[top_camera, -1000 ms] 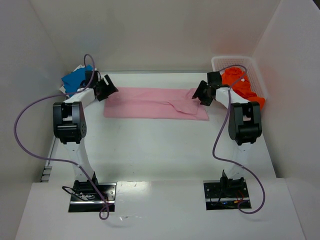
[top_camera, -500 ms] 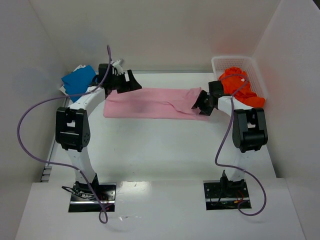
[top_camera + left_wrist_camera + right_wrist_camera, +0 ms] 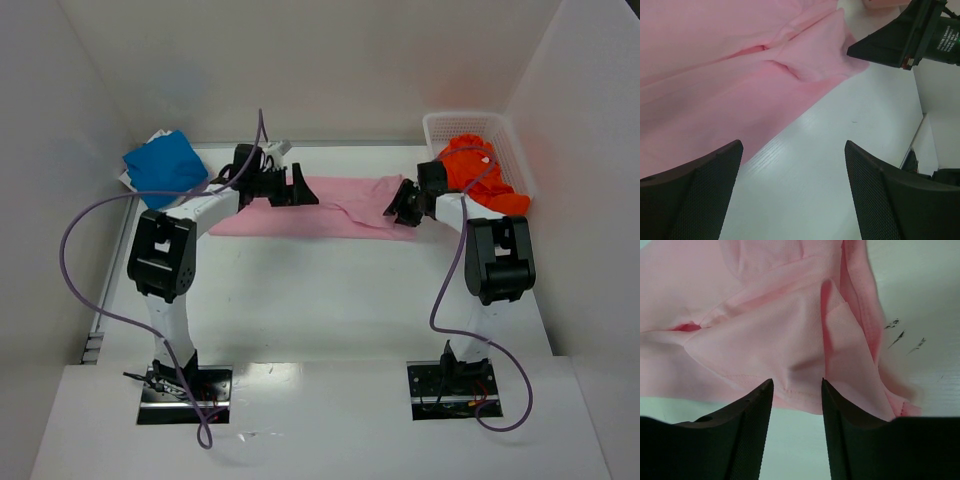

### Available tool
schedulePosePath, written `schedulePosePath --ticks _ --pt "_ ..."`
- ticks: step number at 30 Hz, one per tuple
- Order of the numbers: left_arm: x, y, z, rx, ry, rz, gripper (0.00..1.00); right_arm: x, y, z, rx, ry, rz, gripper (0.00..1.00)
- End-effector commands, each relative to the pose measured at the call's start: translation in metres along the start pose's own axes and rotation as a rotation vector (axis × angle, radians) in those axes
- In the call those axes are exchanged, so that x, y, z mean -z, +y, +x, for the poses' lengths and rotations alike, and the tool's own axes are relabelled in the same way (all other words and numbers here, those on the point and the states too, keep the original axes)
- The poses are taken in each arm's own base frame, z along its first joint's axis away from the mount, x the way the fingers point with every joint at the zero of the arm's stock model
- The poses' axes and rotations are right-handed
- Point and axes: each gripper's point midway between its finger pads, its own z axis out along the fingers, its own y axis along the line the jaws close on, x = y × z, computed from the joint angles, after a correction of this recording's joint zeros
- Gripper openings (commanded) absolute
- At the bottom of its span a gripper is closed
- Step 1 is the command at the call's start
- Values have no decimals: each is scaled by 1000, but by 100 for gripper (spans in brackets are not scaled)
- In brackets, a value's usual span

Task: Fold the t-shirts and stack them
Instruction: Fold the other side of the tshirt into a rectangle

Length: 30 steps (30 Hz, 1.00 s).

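Observation:
The light pink t-shirt (image 3: 345,215) lies spread flat across the far half of the table. My left gripper (image 3: 303,190) hovers over its upper middle, wide open. In the left wrist view only bare table shows between the fingers (image 3: 875,200), with pink cloth (image 3: 715,75) above and to the left. My right gripper (image 3: 397,208) is at the shirt's right end; its fingers stand a little apart, straddling the folded hem (image 3: 795,390). The blue t-shirt (image 3: 163,165) lies at the far left corner. The orange t-shirt (image 3: 480,172) spills out of the basket.
A white mesh basket (image 3: 450,121) stands at the far right corner against the wall. White walls close in the table on three sides. Purple cables loop off both arms. Dark scuff marks (image 3: 900,337) sit on the table beside the shirt's right edge.
My left arm has swung right from the shirt's left end to over its middle. My right gripper has stayed at the shirt's right end and its jaws have narrowed.

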Motion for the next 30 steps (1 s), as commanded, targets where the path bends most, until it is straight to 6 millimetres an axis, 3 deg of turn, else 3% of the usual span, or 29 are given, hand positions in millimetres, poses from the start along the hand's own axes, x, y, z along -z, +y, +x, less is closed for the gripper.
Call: schedulePosePath --ticks 1,3,7,13,16,17,18,21,27,30 --pt "-10 -3 3 0 4 68 90 0 11 -20 22 -53 -46 48" --pt "-17 -4 5 -1 18 82 90 -3 11 -21 22 -51 -45 42" --pt "-31 0 14 7 50 106 90 -7 15 -25 23 -49 -57 15" --pt "-51 -16 21 -50 106 206 90 -1 31 -49 25 -95 -77 5" --pt "-64 -21 24 -56 137 222 90 2 34 -59 35 -106 -58 8" --pt "-64 -21 24 -47 138 222 90 4 29 -57 40 -96 -33 14" --pt "-70 -23 23 -62 131 224 90 3 25 -56 37 -97 -11 27" --pt "-78 -14 23 -34 116 197 90 2 12 -45 39 -77 29 36" --pt "-98 1 24 -3 76 86 90 3 -2 -27 32 -49 60 42" --pt "-106 -9 23 33 48 90 89 1 -8 -19 28 -32 72 42"
